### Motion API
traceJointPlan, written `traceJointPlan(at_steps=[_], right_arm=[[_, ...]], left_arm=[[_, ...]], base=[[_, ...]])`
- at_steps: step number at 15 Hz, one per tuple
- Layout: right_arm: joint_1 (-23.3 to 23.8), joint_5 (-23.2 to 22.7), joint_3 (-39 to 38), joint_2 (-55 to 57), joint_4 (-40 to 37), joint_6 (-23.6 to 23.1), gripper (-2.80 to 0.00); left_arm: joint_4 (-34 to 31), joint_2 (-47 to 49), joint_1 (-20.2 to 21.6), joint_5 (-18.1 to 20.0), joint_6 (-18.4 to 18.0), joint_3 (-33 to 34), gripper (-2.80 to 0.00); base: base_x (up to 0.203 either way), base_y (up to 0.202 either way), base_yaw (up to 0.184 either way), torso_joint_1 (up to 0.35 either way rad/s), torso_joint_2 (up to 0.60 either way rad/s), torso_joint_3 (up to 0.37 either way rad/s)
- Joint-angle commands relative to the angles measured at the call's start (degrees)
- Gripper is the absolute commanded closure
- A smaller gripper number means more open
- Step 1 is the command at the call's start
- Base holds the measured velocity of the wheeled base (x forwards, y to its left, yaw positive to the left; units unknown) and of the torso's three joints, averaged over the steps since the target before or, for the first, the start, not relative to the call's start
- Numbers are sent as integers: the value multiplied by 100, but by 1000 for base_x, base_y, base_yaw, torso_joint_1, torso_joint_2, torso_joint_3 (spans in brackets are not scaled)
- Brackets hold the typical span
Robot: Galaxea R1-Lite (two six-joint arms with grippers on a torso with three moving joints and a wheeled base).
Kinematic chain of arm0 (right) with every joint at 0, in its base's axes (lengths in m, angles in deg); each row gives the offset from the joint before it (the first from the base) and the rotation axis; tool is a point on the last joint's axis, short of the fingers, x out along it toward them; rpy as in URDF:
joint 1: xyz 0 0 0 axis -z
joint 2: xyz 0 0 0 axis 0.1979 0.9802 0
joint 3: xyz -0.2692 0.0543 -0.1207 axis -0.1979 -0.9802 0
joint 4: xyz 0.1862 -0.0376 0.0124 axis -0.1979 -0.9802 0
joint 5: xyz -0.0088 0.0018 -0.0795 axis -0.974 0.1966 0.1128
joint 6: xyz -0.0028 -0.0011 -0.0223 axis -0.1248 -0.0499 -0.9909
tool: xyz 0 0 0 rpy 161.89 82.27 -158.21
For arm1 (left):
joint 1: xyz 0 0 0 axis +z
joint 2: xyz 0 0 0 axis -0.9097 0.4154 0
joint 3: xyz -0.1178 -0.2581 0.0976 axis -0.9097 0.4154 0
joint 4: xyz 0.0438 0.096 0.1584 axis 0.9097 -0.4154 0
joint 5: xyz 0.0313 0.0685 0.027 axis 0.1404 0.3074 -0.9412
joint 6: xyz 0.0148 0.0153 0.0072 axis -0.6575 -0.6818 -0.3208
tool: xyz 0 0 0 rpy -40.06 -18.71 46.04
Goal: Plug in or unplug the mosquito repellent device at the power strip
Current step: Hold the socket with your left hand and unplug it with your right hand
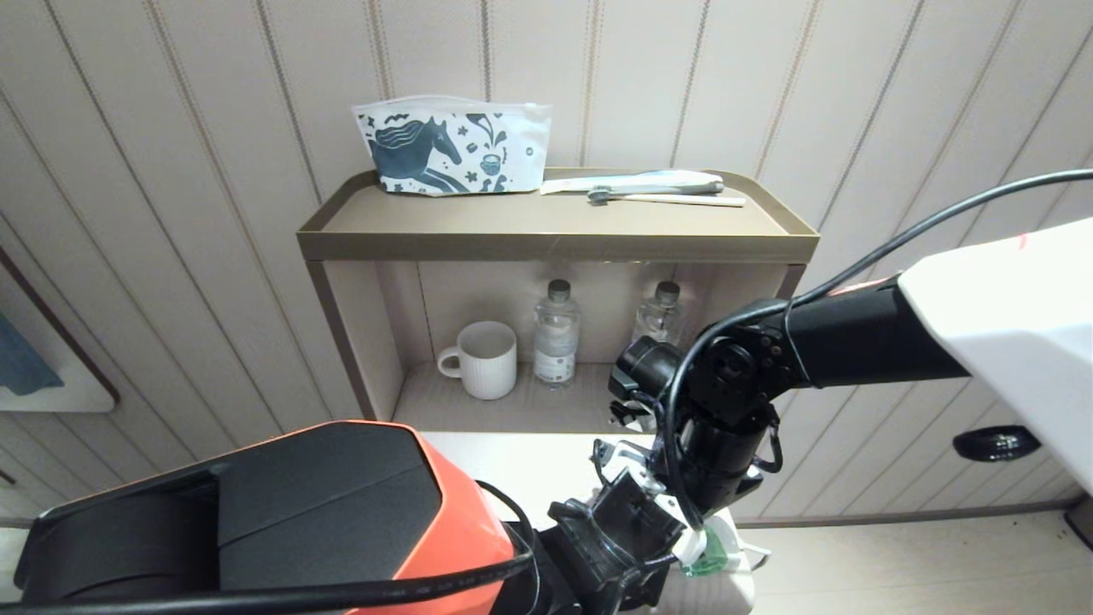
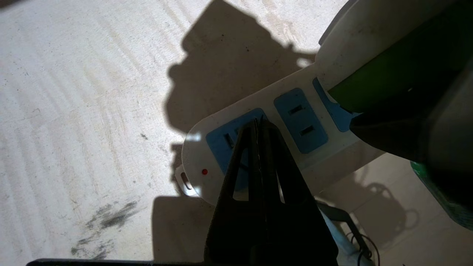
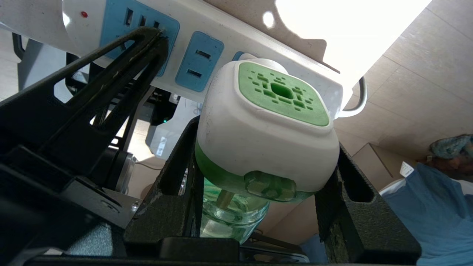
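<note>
- Mosquito repellent device (image 3: 266, 129) is sitting between the two black fingers (image 3: 177, 184) of the right gripper (image 3: 264, 177), which are pressing on its white body from both sides; its green vented face is turned toward the wrist, and the clear green bottle is hanging just behind the fingers.
- Beyond the right gripper's fingertips, the device's far end is sitting against the power strip (image 3: 236, 44) at its cord end; whether the prongs are fully seated cannot be told.
- Left gripper (image 2: 258, 123) is showing its fingers pressed together with no gap, holding nothing, their tips resting on the blue socket group at the strip's button end, just beside a red indicator light (image 2: 204, 171).
- One blue socket group is lying free between the two grippers.
- Ahead of both arms, a shelf unit (image 1: 555, 235) is carrying a mug (image 1: 487, 359) and two water bottles (image 1: 555, 333).
</note>
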Motion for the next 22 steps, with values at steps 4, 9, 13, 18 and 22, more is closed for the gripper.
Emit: traceJointPlan(at_steps=[4,9,13,18,22], right_arm=[[7,22,60,-71,-17,5,0],[7,22,69,-203,-17,5,0],[7,22,113,-255,-17,5,0],[7,4,87,-299,-17,5,0],[3,-4,104,-308,-17,49,0]], left_arm=[[-8,62,-59,8,12,78,0],[220,182,-76,-10,6,143,0],[265,203,-76,-7,-5,236,0],[299,194,-76,-9,-14,253,0],[300,212,-76,-1,-14,253,0]], base=[[0,0,0,0,0,0],[0,0,0,0,0,0],[0,0,0,0,0,0],[0,0,0,0,0,0],[0,0,0,0,0,0]])
